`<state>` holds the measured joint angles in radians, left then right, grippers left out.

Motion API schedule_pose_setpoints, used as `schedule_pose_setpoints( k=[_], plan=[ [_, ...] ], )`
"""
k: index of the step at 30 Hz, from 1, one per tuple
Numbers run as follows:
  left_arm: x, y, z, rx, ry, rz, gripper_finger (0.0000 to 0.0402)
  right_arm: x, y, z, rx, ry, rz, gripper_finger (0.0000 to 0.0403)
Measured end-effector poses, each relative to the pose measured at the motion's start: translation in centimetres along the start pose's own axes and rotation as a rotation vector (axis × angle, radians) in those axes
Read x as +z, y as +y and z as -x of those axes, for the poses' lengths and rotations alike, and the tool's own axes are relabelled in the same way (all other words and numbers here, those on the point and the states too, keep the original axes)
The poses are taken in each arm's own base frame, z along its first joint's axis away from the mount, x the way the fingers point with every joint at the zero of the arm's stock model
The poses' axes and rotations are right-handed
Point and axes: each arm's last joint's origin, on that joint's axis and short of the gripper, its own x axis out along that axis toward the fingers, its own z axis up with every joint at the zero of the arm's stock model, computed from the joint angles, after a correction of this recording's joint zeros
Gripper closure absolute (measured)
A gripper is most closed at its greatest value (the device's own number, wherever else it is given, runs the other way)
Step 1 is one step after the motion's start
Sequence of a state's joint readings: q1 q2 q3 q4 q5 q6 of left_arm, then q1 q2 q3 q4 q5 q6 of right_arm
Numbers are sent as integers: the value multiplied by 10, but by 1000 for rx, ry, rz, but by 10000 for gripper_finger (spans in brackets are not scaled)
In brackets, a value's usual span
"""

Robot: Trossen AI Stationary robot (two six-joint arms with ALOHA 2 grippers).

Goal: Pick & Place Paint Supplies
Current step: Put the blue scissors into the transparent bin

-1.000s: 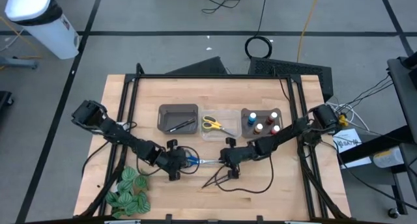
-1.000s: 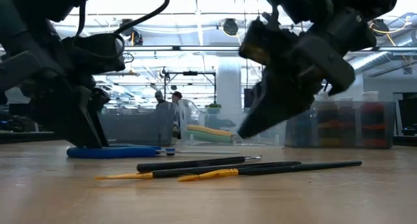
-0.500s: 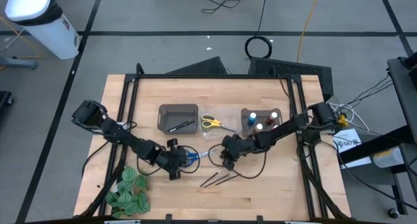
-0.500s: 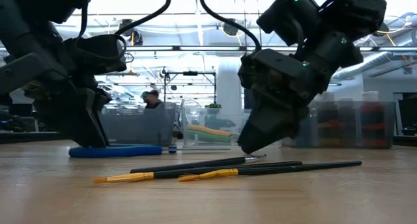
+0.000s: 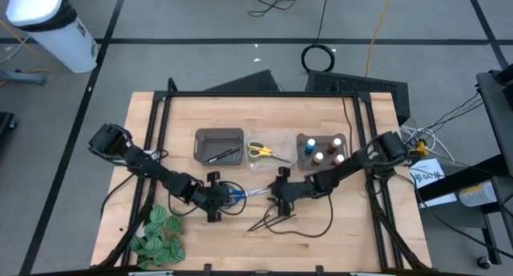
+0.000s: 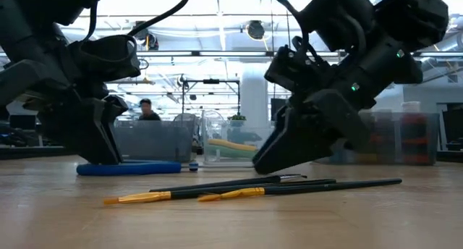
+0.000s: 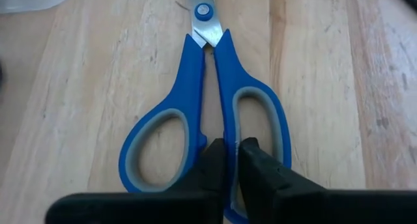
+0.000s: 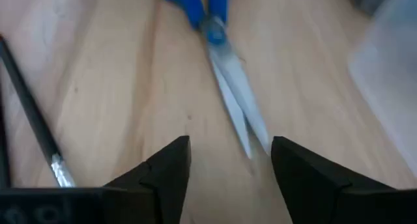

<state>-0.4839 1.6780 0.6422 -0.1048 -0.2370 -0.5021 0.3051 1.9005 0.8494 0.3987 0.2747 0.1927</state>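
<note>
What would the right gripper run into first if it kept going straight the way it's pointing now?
Most likely the blades of the blue scissors. The right gripper stands open, aimed at the blade tips just ahead, with the blue handles beyond. A paintbrush lies off to one side, out of that line. Height above the table is unclear.

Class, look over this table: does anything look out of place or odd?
Nothing is spilled or damaged. The blue scissors and some paintbrushes lie loose on the table, outside the bins, unlike the yellow scissors.
</note>
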Motion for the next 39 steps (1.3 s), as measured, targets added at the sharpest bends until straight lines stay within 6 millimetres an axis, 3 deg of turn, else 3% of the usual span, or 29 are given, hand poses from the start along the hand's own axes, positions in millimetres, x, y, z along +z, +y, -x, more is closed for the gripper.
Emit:
schedule_pose_setpoints(
  k=[5,10,15,20,29,34,39],
  plan=[
    [0,0,-1,0,0,-6,349,-7,2,-23,51,-43,-12,206],
    [-1,-1,-3,4,1,-13,359,-16,-4,-39,90,8,-20,236],
    [-1,-1,-3,4,-1,-12,370,-30,-10,-42,82,129,31,291],
    [-1,-1,-3,3,-1,-12,351,-33,-14,-42,117,180,69,363],
    [1,-2,-3,-8,-24,-35,368,-35,-13,-41,119,191,107,365],
    [15,-6,16,-61,-112,-84,348,-25,-10,-35,123,137,117,365],
    [38,-13,56,-137,-284,-87,332,-7,-1,-18,107,64,158,370]
  ],
)
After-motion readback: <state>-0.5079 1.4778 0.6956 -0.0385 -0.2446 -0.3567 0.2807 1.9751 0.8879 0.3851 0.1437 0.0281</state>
